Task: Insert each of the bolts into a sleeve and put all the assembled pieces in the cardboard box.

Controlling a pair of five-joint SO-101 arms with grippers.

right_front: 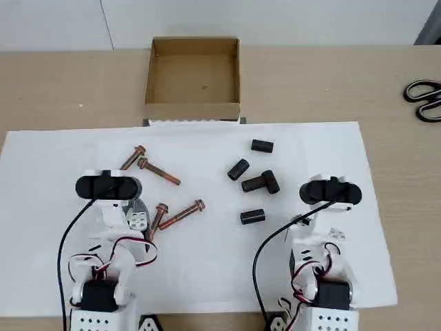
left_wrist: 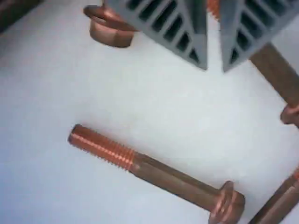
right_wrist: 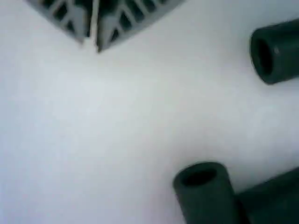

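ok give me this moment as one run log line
bolts: five loose on paper, none sleeved | sleeves: five loose | cardboard box: empty | left gripper: shut, empty | right gripper: shut, empty

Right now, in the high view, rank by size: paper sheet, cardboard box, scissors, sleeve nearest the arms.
Largest to smallest:
paper sheet
cardboard box
scissors, partly cut off at the edge
sleeve nearest the arms

Scissors (right_front: 425, 98) cut off at the high view's right edge; one bolt (left_wrist: 108, 28) partly behind the left pincer (left_wrist: 215, 65).
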